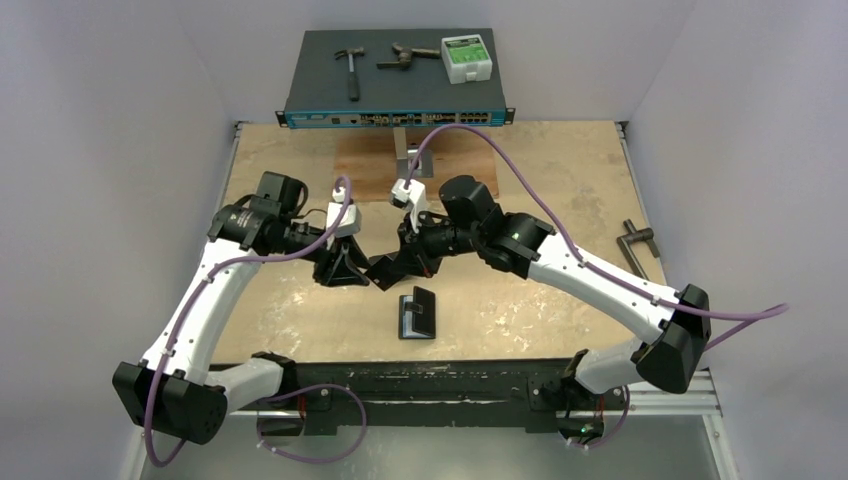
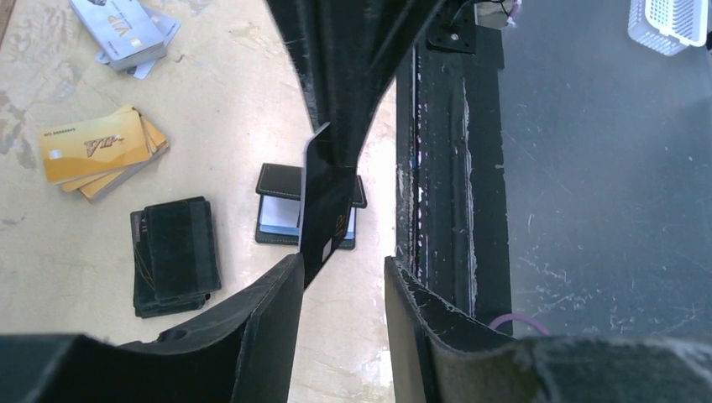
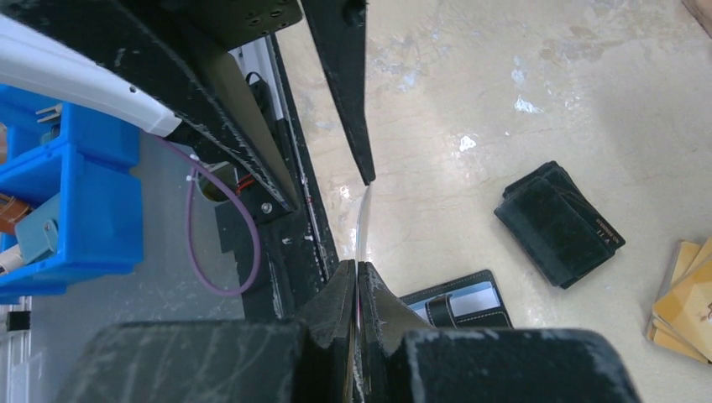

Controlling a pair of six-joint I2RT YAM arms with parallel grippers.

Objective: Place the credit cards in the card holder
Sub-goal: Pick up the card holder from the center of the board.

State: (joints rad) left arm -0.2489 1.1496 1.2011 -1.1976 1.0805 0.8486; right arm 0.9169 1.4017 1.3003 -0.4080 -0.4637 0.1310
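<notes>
My right gripper is shut on a credit card, seen edge-on here. In the left wrist view that card is dark with gold print and hangs above the table. My left gripper is open; the card's lower end reaches its left fingertip, with a clear gap to the other. From above, both grippers meet at mid-table. The card holder lies open below, a bluish card inside. Gold cards and silver cards lie stacked nearby.
A stack of black cards lies next to the holder. The table's black front rail runs close by. A network switch carrying a hammer and a green-white box stands at the back. Blue bins sit below the table.
</notes>
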